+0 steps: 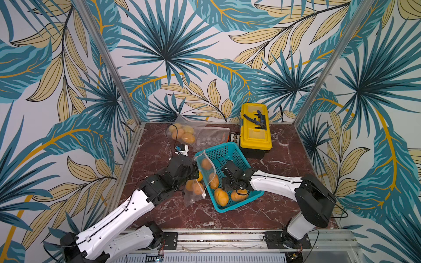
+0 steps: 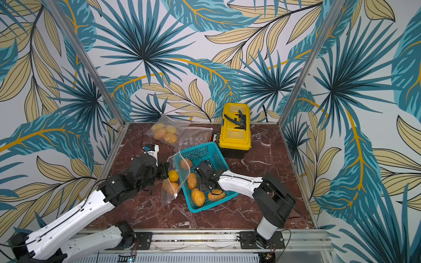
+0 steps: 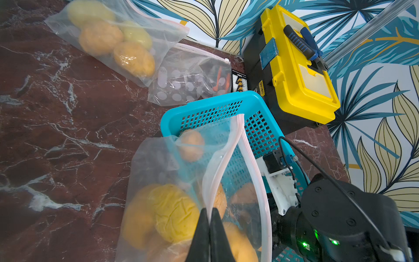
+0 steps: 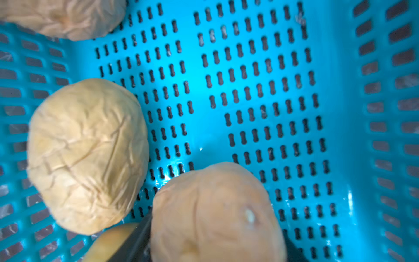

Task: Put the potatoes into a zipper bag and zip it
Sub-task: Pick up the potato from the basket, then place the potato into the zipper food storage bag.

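Note:
A clear zipper bag [image 1: 195,193] [image 2: 169,190] [image 3: 181,177] lies against the left side of a teal basket [image 1: 227,145] [image 2: 200,145]. Its mouth stands open over the basket rim. My left gripper [image 3: 209,212] [image 2: 167,170] is shut on the bag's near rim. Yellow-orange potatoes [image 3: 167,211] [image 1: 193,187] lie inside the bag. More potatoes [image 1: 221,197] [image 1: 213,181] sit in the basket. My right gripper [image 4: 216,226] [image 1: 239,190] is down in the basket, its fingers [image 4: 138,238] closing on either side of one potato [image 4: 215,204] [image 2: 216,195].
A yellow toolbox [image 1: 255,132] with pliers on its lid stands behind the basket. At the back left lie a filled bag of potatoes [image 1: 181,133] and a clear bag of small parts [image 1: 211,137]. A small white device [image 1: 181,149] sits near my left wrist.

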`<state>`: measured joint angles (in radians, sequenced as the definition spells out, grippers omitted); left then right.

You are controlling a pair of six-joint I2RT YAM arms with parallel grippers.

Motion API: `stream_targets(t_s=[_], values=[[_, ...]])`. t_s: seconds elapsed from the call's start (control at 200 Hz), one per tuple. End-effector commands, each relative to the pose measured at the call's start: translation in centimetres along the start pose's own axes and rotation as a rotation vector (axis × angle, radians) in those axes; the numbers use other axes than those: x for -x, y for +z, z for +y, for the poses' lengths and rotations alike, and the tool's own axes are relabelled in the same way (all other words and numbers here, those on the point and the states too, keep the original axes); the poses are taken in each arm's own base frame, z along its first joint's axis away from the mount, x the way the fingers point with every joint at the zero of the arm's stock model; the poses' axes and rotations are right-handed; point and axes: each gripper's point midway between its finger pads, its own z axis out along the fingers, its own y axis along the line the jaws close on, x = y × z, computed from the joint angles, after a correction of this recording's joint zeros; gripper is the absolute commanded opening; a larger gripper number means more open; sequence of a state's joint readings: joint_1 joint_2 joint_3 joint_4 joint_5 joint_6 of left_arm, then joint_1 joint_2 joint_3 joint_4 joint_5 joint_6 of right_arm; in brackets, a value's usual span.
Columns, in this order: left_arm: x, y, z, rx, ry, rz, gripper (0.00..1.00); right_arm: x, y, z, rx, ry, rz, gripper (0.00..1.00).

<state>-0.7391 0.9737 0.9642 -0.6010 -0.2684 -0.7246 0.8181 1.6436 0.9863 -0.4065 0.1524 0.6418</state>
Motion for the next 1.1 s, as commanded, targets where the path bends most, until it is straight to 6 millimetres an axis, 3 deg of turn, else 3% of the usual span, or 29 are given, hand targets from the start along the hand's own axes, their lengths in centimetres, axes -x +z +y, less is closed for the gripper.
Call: stream_targets(t_s=[0.0, 0.3, 0.506, 0.671, 0.861, 0.996, 1.097], values=[[0.2, -0.2, -0.2, -0.017, 0.008, -0.017, 0.00, 0.6, -2.1, -0.4, -0.001, 0.001, -0.040, 0.53], [0.2, -0.1, -0.2, -0.017, 0.007, -0.015, 0.00, 2.1, -7.6, -1.4, 0.036, 0.023, -0.165, 0.41], [0.2, -0.1, -0.3, -0.018, 0.009, -0.014, 0.00, 3.6, -11.7, -0.2, 0.125, 0.012, -0.253, 0.37], [0.2, -0.2, -0.3, -0.021, 0.009, -0.016, 0.00, 5.1, -15.3, 2.0, 0.203, -0.032, -0.326, 0.36], [0.2, -0.2, -0.3, -0.023, 0.009, -0.015, 0.00, 6.3, -18.5, 6.3, 0.303, -0.122, -0.378, 0.36], [0.2, -0.2, -0.3, -0.023, 0.010, -0.014, 0.00, 7.1, -19.2, 9.3, 0.332, -0.187, -0.386, 0.36], [0.2, -0.2, -0.4, -0.024, 0.010, -0.015, 0.00, 7.4, -18.5, 11.1, 0.339, -0.218, -0.369, 0.36]])
